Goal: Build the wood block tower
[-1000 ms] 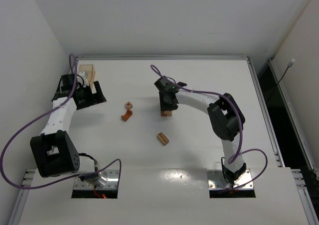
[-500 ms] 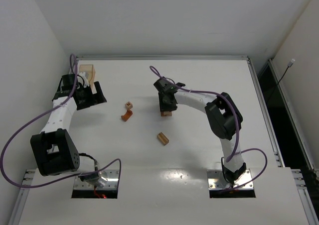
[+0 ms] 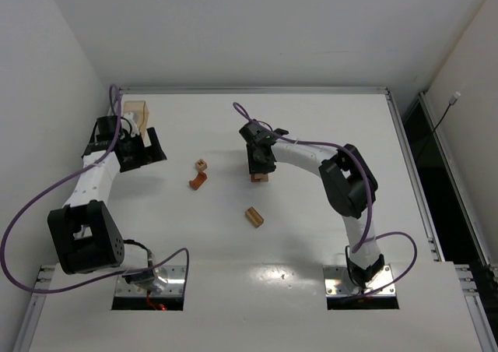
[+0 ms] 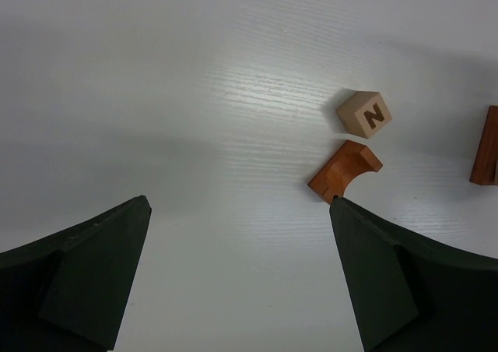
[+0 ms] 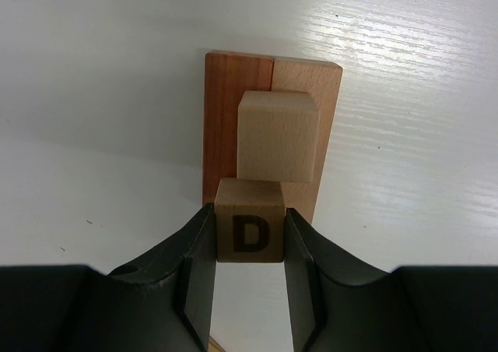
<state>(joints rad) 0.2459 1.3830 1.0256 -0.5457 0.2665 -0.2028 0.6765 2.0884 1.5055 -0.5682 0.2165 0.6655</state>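
My right gripper [image 5: 249,231] is shut on a tan cube marked D [image 5: 249,229], held at the near end of two bars lying side by side, one reddish-brown [image 5: 226,118] and one tan [image 5: 323,118]. A plain tan cube [image 5: 278,135] sits on those bars just beyond the D cube. In the top view this stack [image 3: 259,177] lies under the right gripper [image 3: 257,163]. My left gripper [image 4: 241,235] is open and empty above the table at the far left [image 3: 136,151]. A tan N cube [image 4: 364,114] and a reddish arch piece [image 4: 344,170] lie ahead of it.
A tan bar [image 3: 254,216] lies alone near the table's middle. A translucent amber box [image 3: 135,108] stands in the back left corner behind the left gripper. White walls close in the table at the left and the back. A bar's end [image 4: 486,156] shows at the left wrist view's right edge.
The right gripper has shifted very slightly down and left over the stack. The left arm has not moved.
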